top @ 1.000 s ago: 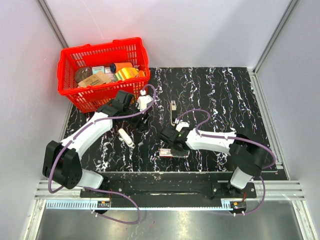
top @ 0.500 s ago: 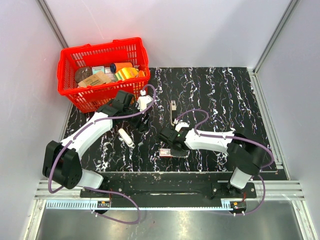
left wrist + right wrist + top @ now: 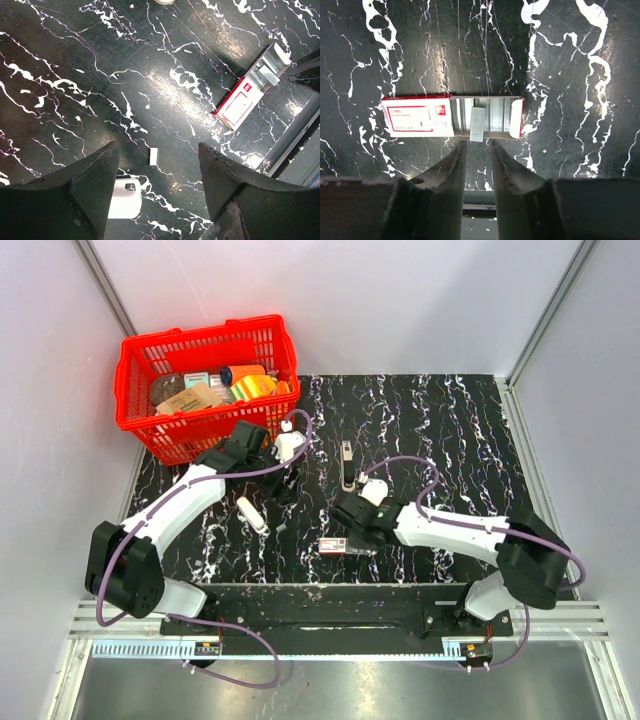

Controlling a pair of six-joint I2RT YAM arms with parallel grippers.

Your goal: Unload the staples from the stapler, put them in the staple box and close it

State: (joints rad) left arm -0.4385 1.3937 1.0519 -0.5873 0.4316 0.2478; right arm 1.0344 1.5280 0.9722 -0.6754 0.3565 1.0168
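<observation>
- Stapler (image 3: 346, 464) is lying near the centre of the top view on the black marbled mat (image 3: 450, 430). Its long axis is running up-and-down the frame. Just its end is showing at the top edge of the left wrist view.
- Left gripper (image 3: 159, 146) is sitting left of the stapler and slightly lower in the top view. Its jaws are standing wide apart with nothing between them. The white oblong piece (image 3: 124, 198) is showing low in its wrist view.
- Right gripper (image 3: 478, 150) is hanging below the stapler in the top view, tips pointing down-frame at the red-and-white box (image 3: 417, 117). Its jaws are parted narrowly and pinching nothing. A staple strip (image 3: 478, 123) is lying in the box's open tray, just past the tips.
- Judgement: both arms are sitting near the stapler. The right wrist looks marginally closer but is facing away from it. The left is sitting to the left of its long side, so it seems better placed to straddle the narrow width.
</observation>
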